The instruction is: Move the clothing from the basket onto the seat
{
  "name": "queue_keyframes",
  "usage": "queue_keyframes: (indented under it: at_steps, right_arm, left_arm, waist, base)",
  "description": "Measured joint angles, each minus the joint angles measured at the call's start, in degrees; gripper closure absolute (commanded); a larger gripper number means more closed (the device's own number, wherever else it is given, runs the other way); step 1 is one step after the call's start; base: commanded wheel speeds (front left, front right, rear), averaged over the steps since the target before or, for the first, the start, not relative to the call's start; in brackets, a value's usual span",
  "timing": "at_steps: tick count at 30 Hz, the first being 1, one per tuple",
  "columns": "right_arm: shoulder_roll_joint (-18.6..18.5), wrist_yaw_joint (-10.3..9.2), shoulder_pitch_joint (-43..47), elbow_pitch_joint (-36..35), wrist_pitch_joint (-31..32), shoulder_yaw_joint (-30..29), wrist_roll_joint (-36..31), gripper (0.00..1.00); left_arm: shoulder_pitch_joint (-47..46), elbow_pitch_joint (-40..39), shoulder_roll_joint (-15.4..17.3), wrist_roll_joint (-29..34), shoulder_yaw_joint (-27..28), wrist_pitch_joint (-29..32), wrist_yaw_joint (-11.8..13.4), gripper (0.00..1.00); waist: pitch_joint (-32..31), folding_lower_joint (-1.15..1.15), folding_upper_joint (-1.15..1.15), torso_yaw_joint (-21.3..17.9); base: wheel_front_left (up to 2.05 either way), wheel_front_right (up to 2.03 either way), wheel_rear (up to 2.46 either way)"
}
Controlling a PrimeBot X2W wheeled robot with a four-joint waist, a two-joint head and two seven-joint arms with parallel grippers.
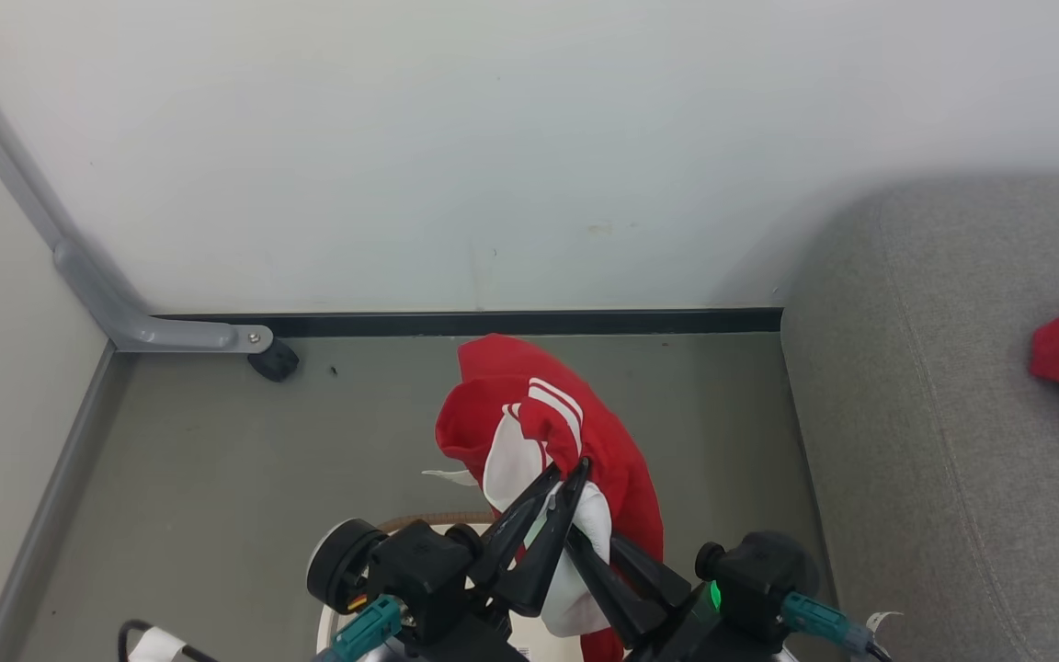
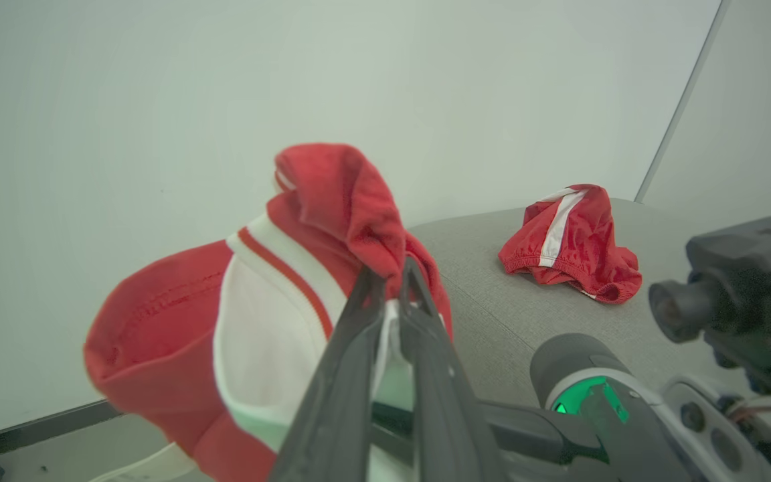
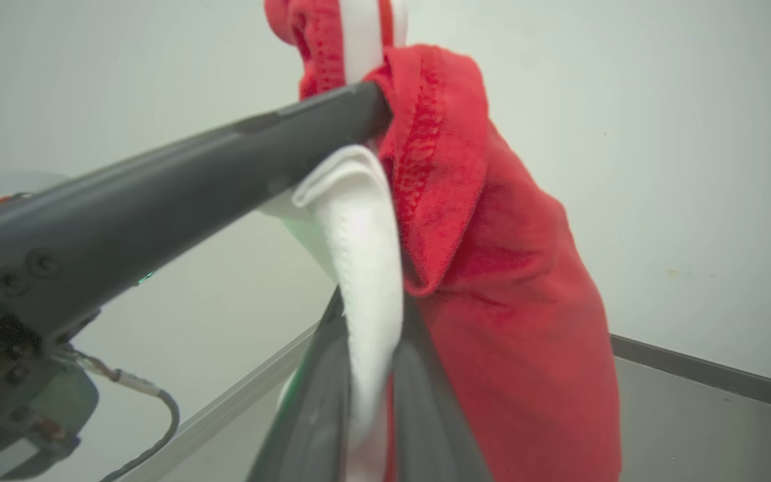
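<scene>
Head: I see left gripper (image 1: 568,473) and right gripper (image 1: 598,552) crossed at one red garment (image 1: 603,441), basket (image 1: 428,520) rim just below them, sofa (image 1: 934,460) to their right | Left wrist: fingers (image 2: 352,348) near-closed, pinching its red fold; second garment (image 2: 569,234) lies on sofa beyond the tips | Right wrist: fingers (image 3: 425,408) clamped on its white panel, left gripper's finger crossing above.

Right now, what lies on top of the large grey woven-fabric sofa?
One crumpled red garment with a white stripe lies on the sofa; the cushion beneath it is covered.
</scene>
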Motion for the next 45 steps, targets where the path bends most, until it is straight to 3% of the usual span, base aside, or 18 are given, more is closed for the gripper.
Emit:
queue_keyframes:
  at_steps: [6,8,9,10,22,45]
  right_arm:
    - [-0.19,0.01,-0.97,1.22,-0.87,-0.21,0.52,1.00]
    - [-0.23,0.01,-1.70,1.75,-0.91,-0.22,0.54,1.00]
    - [-0.26,0.01,-1.93,2.01,-1.08,-0.40,0.60,1.00]
    - [-0.36,0.01,-2.11,2.34,-1.34,-0.80,0.62,1.00]
    - [-2.64,-0.15,-5.20,6.33,-3.94,-7.34,1.53,1.00]
    - [-5.42,-4.11,-5.17,9.54,-6.88,-15.48,3.56,1.00]
  left_arm:
    - [-0.01,-0.22,0.05,0.01,0.08,0.34,0.37,1.00]
    - [-0.01,-0.29,0.24,0.02,0.36,0.51,0.57,0.53]
    - [-0.01,-0.31,0.35,0.03,0.54,0.51,0.71,0.04]
    - [-0.01,-0.29,0.40,0.09,0.60,0.51,0.88,0.00]
    - [0.03,0.60,1.55,0.25,1.09,0.49,1.32,0.00]
    - [2.68,-0.31,3.86,1.75,-2.86,1.10,0.29,0.00]
  waist:
    - [0.37,0.00,0.00,-0.14]
    - [0.48,0.00,0.00,-0.34]
    - [0.53,0.00,0.00,-0.49]
    - [0.59,0.00,0.00,-0.64]
    - [0.55,-0.01,0.00,-2.81]
    - [1.24,-0.01,0.00,-12.48]
  base:
    - [0.00,0.00,0.00]
    - [0.00,0.00,0.00]
    - [0.00,0.00,0.00]
    - [0.00,0.00,0.00]
    - [0.00,0.00,0.00]
    - [0.00,0.00,0.00]
